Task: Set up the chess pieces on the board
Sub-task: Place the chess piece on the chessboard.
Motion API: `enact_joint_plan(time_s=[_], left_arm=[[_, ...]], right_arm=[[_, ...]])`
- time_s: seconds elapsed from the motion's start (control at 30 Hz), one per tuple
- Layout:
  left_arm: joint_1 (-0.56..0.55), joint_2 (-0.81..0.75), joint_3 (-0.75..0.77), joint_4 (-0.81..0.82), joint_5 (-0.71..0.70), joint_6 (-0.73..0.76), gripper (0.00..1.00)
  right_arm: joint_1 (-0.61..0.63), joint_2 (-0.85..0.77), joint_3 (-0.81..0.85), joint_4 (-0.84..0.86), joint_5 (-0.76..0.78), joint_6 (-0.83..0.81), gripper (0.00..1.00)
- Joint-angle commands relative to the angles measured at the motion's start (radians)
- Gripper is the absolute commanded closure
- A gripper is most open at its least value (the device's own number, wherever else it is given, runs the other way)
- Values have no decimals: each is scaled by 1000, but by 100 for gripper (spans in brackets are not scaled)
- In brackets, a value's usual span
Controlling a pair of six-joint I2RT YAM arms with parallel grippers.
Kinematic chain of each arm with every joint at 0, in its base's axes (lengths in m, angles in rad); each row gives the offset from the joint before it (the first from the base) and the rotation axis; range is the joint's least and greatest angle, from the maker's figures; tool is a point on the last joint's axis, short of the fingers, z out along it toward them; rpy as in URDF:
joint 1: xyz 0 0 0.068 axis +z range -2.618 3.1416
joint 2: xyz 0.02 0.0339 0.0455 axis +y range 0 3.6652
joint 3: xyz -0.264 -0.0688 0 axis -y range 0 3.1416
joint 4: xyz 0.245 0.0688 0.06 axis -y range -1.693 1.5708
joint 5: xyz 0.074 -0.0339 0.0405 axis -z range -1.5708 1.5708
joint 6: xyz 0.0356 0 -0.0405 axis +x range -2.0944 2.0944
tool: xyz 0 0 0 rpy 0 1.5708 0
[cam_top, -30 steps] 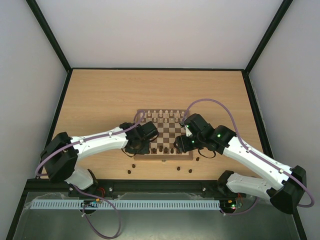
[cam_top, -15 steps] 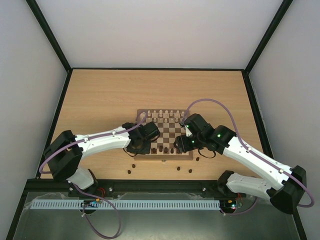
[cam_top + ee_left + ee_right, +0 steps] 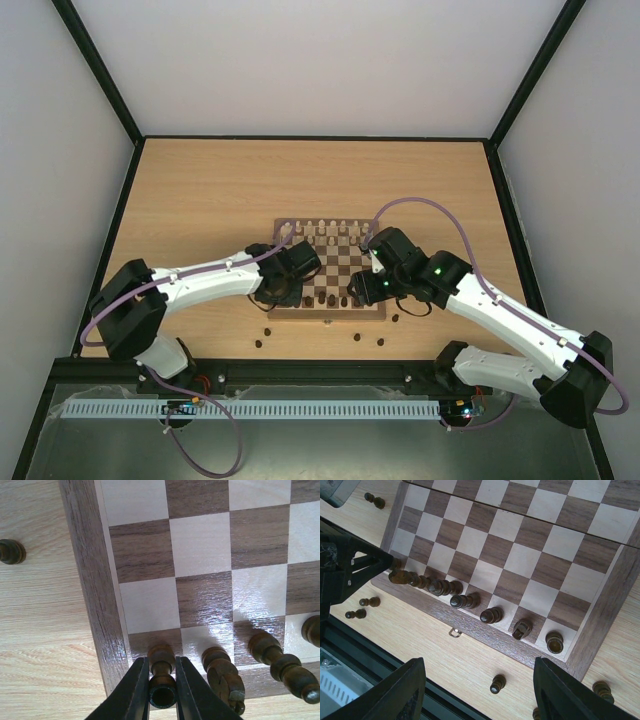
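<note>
The board (image 3: pixel 325 313) lies in the middle of the table. Cream chess pieces (image 3: pixel 320 232) line its far rows and dark ones (image 3: pixel 464 600) stand along its near row. My left gripper (image 3: pixel 162 686) is shut on a dark rook (image 3: pixel 161 661), which stands upright on the dark corner square beside the board's rim (image 3: pixel 95 580). Three more dark pieces (image 3: pixel 222 672) stand right of it. In the top view the left gripper (image 3: pixel 284 288) is at the board's near-left corner. My right gripper (image 3: pixel 479 667) hangs open and empty above the table by the board's near-right corner (image 3: pixel 605 610).
Loose dark pawns lie on the table in front of the board (image 3: pixel 269 331) (image 3: pixel 360 336) (image 3: pixel 380 342) and one to its right (image 3: pixel 396 318). One pawn (image 3: pixel 497 683) lies under the right gripper. A small metal clasp (image 3: pixel 454 632) sticks out of the near rim. Black frame posts edge the table.
The left arm has shifted slightly right along the board's near-left corner, still holding the rook. The right arm has not moved.
</note>
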Motion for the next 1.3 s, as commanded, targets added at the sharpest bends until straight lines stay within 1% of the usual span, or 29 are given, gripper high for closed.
enact_joint_plan(time_s=[0.0, 0.1, 0.2, 0.5, 0.67, 0.73, 0.77, 0.87, 1.07, 1.2, 1.27], left_arm=[[5, 16, 22, -19, -15, 10, 86], [5, 16, 21, -23, -14, 10, 86], [5, 18, 21, -25, -10, 10, 84], [5, 1, 30, -38, -8, 0, 70], [5, -22, 66, -73, -37, 0, 67], [5, -49, 85, -93, -57, -3, 63], [5, -69, 92, -101, -67, -6, 61], [5, -155, 96, -106, -87, -15, 57], [3, -370, 36, -55, -115, -27, 45], [2, -504, -44, 34, -105, -43, 38], [2, -560, -90, 86, -100, -50, 34]], right_arm=[[2, -6, -14, -18, -6, -11, 40], [3, -6, -15, -17, -9, -11, 40], [3, -4, -15, -14, -10, -11, 40], [3, -3, -17, -14, -10, -11, 40], [2, -4, -16, -15, -7, -11, 40], [2, -3, -14, -17, -3, -9, 40], [2, -2, -14, -18, 0, -8, 40], [3, -8, -11, -21, 1, -8, 39], [3, -23, -11, -19, 3, -6, 36], [2, -22, -9, -23, 5, -4, 35], [3, -38, -8, -20, 8, -3, 33]])
